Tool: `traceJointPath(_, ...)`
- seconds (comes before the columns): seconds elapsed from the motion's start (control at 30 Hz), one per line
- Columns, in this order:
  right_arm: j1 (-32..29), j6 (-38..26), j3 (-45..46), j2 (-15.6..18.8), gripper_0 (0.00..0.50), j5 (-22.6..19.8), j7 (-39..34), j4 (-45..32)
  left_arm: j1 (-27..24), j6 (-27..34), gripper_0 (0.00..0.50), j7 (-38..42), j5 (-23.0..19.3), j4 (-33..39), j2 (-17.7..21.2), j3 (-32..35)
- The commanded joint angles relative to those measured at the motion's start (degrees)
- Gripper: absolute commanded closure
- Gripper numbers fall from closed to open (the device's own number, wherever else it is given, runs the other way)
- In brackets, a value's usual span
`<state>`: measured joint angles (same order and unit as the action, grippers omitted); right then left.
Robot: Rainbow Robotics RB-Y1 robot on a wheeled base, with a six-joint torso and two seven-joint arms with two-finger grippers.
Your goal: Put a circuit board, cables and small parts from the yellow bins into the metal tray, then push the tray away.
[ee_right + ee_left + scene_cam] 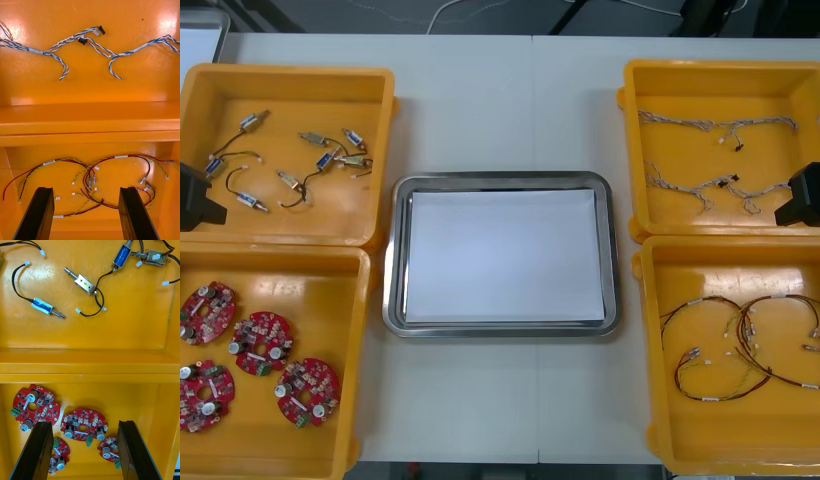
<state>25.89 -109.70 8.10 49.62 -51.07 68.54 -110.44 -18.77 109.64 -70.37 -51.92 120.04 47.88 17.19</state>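
The metal tray point(392, 260), white inside, lies at the table's middle with nothing in it. Several round red circuit boards point(262, 343) lie in the near left yellow bin point(356, 300). My left gripper point(84, 423) hangs open near the wall between the two left bins. Small metal parts point(310, 165) with black leads lie in the far left bin point(290, 72). My right gripper point(87, 189) is open near the wall between the two right bins, and red and yellow cables point(93, 176) lie in the near one. Twisted blue and white cables point(715, 125) lie in the far right bin point(720, 68).
In the front view the left arm point(195, 198) shows at the left edge and the right arm point(802, 195) at the right edge, each over the wall between its two bins. Bare table point(500, 400) lies in front of the tray and beyond it.
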Motion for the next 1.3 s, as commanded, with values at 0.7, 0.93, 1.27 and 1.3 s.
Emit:
traceJointPath(0.7,-0.31,-0.3,-0.54,0.65,0.0,0.45,-0.25,-1.1,1.02,0.36,0.0,2.08,-0.03,1.51,2.57,1.71)
traceJointPath(0.93,-0.31,-0.3,-0.54,0.65,0.0,0.45,-0.25,-1.1,1.02,0.36,0.0,2.08,-0.03,1.51,2.57,1.71)
traceJointPath(1.27,-0.31,-0.3,-0.54,0.65,0.0,0.45,-0.25,-1.1,1.02,0.36,0.0,2.08,-0.03,1.51,2.57,1.71)
traceJointPath(1.3,-0.31,-0.3,-0.54,0.65,0.0,0.45,-0.25,-1.1,1.02,0.36,0.0,2.08,-0.03,1.51,2.57,1.71)
